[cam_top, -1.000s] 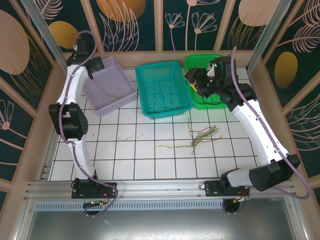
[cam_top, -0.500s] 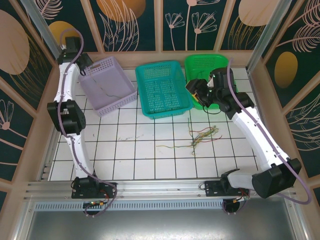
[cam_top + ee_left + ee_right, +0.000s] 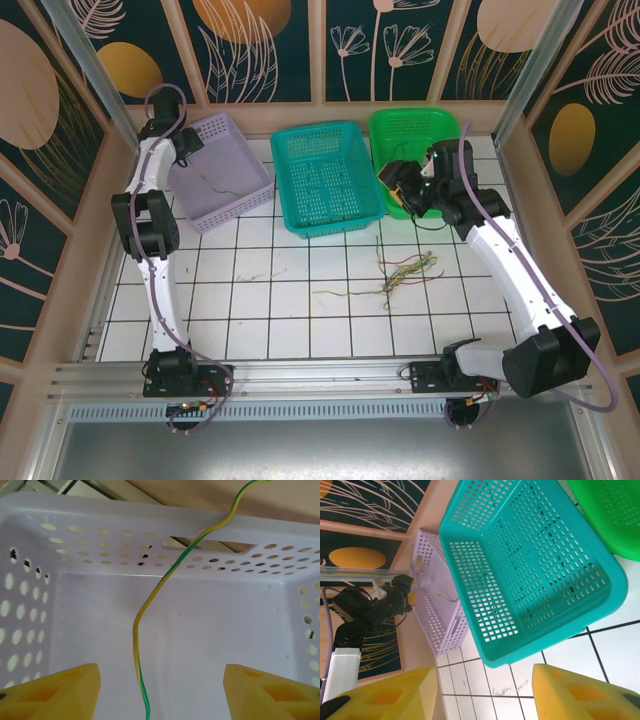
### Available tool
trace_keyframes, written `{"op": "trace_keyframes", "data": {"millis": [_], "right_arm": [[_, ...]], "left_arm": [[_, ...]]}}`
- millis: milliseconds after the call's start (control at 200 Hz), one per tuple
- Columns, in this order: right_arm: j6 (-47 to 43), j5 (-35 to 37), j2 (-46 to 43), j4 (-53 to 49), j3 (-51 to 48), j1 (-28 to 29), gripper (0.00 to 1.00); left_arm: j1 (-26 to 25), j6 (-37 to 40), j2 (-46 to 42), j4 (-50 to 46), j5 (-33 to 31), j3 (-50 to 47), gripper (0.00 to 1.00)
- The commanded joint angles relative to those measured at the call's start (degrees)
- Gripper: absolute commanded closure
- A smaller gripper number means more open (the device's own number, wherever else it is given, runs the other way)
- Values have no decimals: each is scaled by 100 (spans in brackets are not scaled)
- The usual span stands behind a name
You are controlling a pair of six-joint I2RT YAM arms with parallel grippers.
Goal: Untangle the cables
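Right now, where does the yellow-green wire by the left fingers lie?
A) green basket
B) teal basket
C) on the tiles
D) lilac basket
D: the yellow-green wire runs over the perforated wall and floor of the lilac basket, loose between the open left fingers.

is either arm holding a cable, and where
Nothing held: left end effector open, a cable loose between its fingers; right end effector open.

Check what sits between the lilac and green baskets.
The teal basket, seen in the top view. The lilac basket is on its left and the green basket on its right.
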Motion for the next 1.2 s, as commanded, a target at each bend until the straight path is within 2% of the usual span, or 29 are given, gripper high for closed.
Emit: {"op": "trace_keyframes", "data": {"millis": [0,130,235,505,651,821,1081,1196], "right_arm": [[6,-141,-208,201,-147,-111,47],[22,-182,-231,217,-221,-202,47],[42,-196,-245,231,-245,-238,47],[90,-218,-266,238,-337,-290,47],[88,-257,-240,264,-329,-301,47],[78,-326,-209,341,-338,-302,47],[43,-457,-203,415,-355,-302,47],[31,-503,-245,396,-380,-300,47]], "left_arm": [[-2,-139,243,125,-22,225,35],[-2,-244,370,248,-54,215,38],[0,-281,439,458,88,215,47],[-2,-224,553,802,334,211,78],[-2,-35,420,745,419,85,100],[-2,266,-151,874,449,-661,100],[-26,603,-1424,1789,687,-2386,100],[-70,846,-1748,1842,808,-2770,100]]}}
